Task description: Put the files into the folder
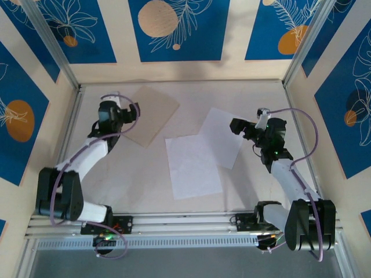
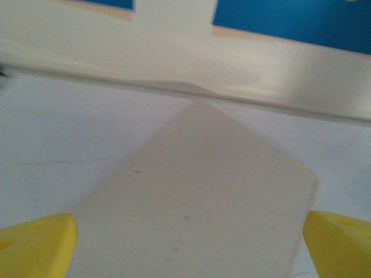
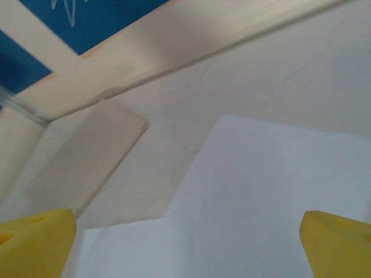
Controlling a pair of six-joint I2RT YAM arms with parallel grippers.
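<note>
The tan folder [image 1: 153, 114] lies closed and flat at the back left of the table. My left gripper [image 1: 131, 112] hovers over its left edge, open and holding nothing. In the left wrist view the folder [image 2: 203, 191] spreads between the two yellow fingertips [image 2: 36, 242]. Two white files lie mid-table: one sheet [image 1: 193, 167] nearer the front, the other [image 1: 222, 137] to its right and overlapping its corner. My right gripper [image 1: 239, 126] is open above the right sheet's right edge. The right wrist view shows that sheet [image 3: 278, 185], the nearer sheet [image 3: 133, 249] and the folder [image 3: 87, 156].
Walls with blue panels [image 1: 174, 29] close in the table on three sides, with metal posts [image 1: 52, 43] at the back corners. An aluminium rail [image 1: 185, 223] carrying both arm bases runs along the near edge.
</note>
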